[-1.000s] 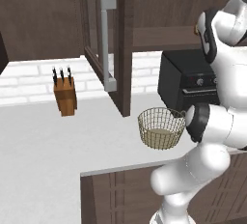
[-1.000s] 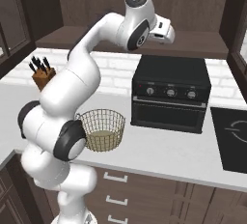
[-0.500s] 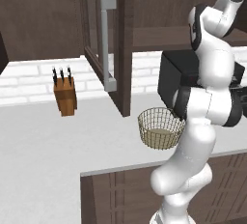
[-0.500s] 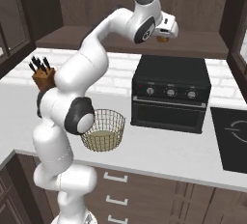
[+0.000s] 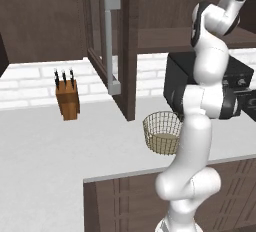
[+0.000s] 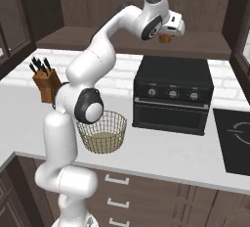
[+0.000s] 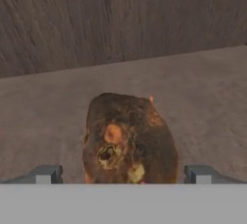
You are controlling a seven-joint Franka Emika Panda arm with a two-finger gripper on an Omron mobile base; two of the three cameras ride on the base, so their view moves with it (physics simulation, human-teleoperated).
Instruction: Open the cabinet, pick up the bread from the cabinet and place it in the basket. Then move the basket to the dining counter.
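The cabinet stands open, its glass door [image 5: 112, 51] with a long silver handle swung out over the counter. The bread [image 7: 128, 138], a lumpy golden-brown roll, lies on the cabinet's wooden shelf [image 6: 97, 40]. My gripper [image 7: 124, 174] is open, with one fingertip on either side of the roll and a gap at both. From the right base view the hand [image 6: 171, 23] reaches into the cabinet just above the bread [image 6: 167, 38]. The wire-mesh basket [image 5: 162, 133] [image 6: 102, 133] sits empty on the white counter beside my arm. The dining counter is out of view.
A black toaster oven [image 6: 173, 96] stands on the counter under the shelf, right of the basket. A wooden knife block [image 5: 67, 98] [image 6: 46, 84] stands at the brick backsplash on the left. A dark cooktop [image 6: 234, 140] lies at the far right.
The arm has straightened upward and carried the hand right and deeper into the cabinet, up to the bread. The jaws stayed open. Basket and door have not moved.
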